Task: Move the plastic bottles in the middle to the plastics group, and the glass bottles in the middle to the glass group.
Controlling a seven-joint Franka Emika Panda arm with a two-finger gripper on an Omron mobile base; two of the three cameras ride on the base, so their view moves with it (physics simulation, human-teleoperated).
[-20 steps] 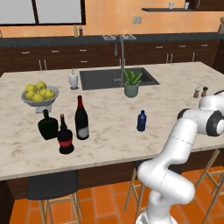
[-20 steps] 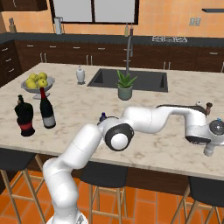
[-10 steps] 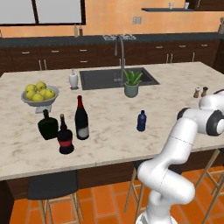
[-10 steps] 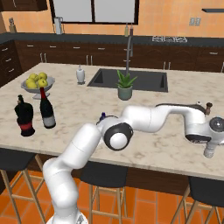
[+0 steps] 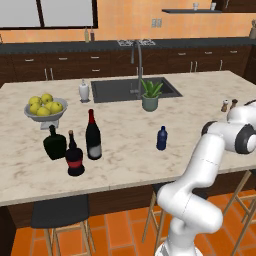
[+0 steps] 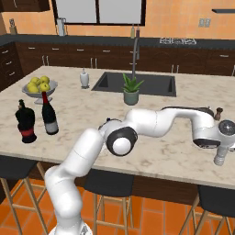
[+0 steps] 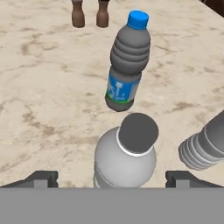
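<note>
Seen from the hand, my gripper (image 7: 111, 179) is open, its fingertips (image 7: 39, 178) wide on either side of a grey plastic bottle with a dark cap (image 7: 131, 153), clear of its sides. That bottle (image 6: 221, 158) stands at the counter's right end. The small blue bottle (image 5: 161, 138) stands mid-counter. The tall wine bottle (image 5: 93, 136) is on the left, next to the squat dark-green flask (image 5: 54, 143) and the black bottle with a red band (image 5: 75, 156).
A grey bottle with a blue cap and label (image 7: 127, 65) and another grey bottle (image 7: 203, 146) stand close to the gripper. Beyond them are two brown shakers (image 7: 89, 13). A fruit bowl (image 5: 44, 107), white dispenser (image 5: 84, 91), potted plant (image 5: 150, 96) and sink (image 5: 132, 90) lie farther back.
The jaws have opened off the grey dark-capped bottle. The arm has shifted slightly; the base and the bottles on the counter have not moved.
</note>
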